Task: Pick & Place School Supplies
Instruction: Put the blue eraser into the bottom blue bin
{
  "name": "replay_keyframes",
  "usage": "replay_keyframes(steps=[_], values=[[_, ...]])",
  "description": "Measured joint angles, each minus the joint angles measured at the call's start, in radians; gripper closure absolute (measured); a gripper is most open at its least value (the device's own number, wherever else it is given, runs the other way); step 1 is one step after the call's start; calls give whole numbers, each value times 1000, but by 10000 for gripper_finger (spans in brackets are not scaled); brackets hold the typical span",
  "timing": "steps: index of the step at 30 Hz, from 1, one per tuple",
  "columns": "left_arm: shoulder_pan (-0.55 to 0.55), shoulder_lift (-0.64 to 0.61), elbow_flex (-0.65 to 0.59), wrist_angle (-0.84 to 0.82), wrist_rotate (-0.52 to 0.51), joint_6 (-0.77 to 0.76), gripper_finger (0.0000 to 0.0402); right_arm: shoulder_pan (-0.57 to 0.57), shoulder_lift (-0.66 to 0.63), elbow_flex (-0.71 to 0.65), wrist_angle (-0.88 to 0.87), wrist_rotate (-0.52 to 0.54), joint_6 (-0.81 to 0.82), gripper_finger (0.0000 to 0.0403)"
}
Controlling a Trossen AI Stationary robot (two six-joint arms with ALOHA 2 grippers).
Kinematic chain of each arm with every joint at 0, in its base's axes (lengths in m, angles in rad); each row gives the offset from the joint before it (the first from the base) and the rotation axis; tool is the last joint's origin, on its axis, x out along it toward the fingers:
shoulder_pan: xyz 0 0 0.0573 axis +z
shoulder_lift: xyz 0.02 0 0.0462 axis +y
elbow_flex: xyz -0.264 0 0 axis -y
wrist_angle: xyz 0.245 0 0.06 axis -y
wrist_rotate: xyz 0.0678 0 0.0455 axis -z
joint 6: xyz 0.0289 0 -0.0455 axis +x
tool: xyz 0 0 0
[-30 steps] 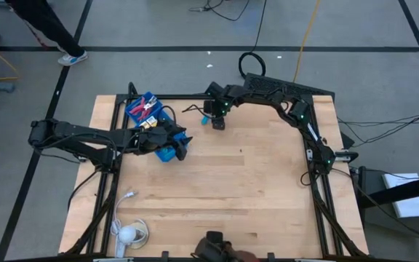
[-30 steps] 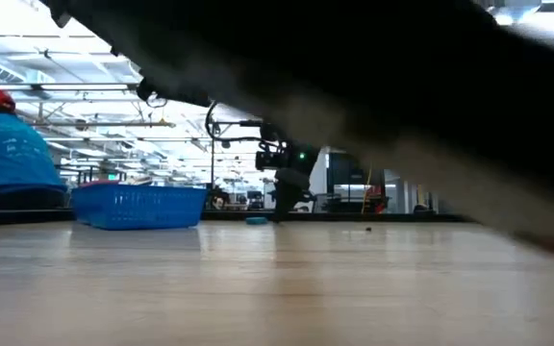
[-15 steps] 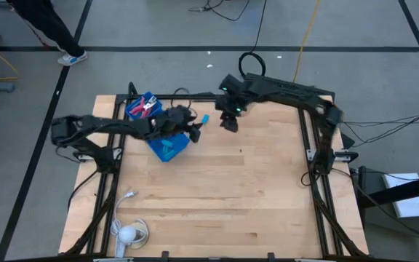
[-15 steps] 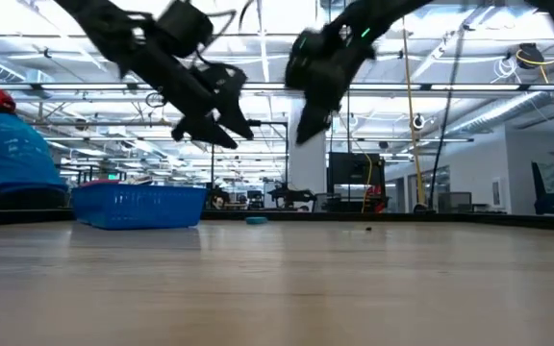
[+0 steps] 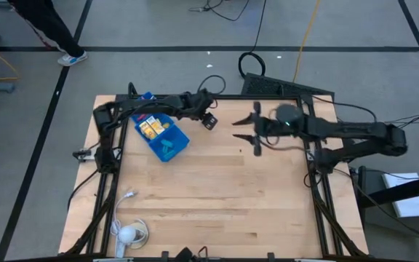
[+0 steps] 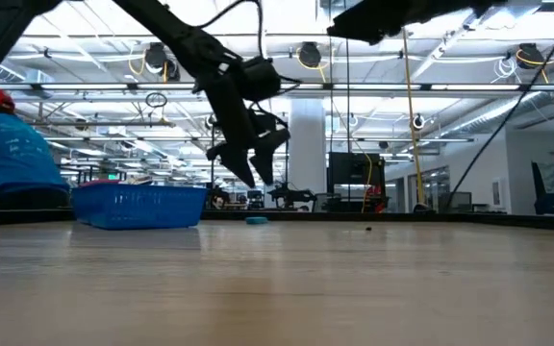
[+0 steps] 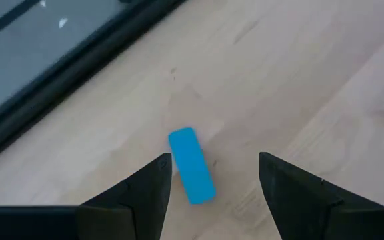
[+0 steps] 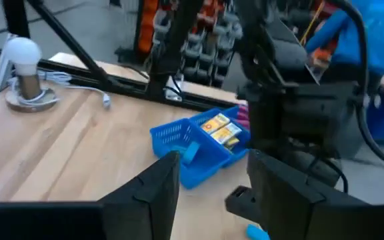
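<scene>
A light-blue piece (image 7: 192, 167) lies flat on the wooden table near the far edge; the low view also shows the light-blue piece (image 6: 256, 220). My left gripper (image 7: 215, 161) hangs open above it, slanting down, one finger on either side, not touching it. In the high view my left gripper (image 5: 209, 121) covers the piece. The blue tray (image 5: 167, 140) to its left holds yellow blocks (image 5: 150, 128). My right gripper (image 5: 240, 131) is open, lifted, level and empty, to the right of the piece.
A round white object with a white cable (image 5: 126, 233) sits at the table's near left corner. Black frame rails (image 5: 318, 175) run along the table's edges. A person in a blue shirt (image 6: 3, 159) is beyond the table, seen in the low view.
My left gripper has swung from over the tray toward the table's right and far edge and come down over the light-blue piece. My right gripper has drawn back from that piece toward the right edge, risen, and tipped from pointing down to level. The piece has stayed put.
</scene>
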Motion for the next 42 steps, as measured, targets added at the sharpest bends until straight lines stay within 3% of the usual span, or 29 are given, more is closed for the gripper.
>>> replay_keyframes(steps=[10, 23, 28, 38, 42], values=[[7, 137, 74, -106, -27, -69, 172, 59, -200, -277, 203, 31, 25, 238], [18, 206, 79, -76, 13, -85, 181, 59, -189, -322, 227, 29, 81, 238], [19, 207, 78, -86, 5, -80, 235, 59, -190, -322, 226, 28, 103, 238], [31, 210, 76, -115, -24, 37, 388, 59, -189, -322, 225, 28, 104, 239], [31, 209, 75, -119, -24, 47, 394, 59, -189, -321, 221, 28, 104, 239]])
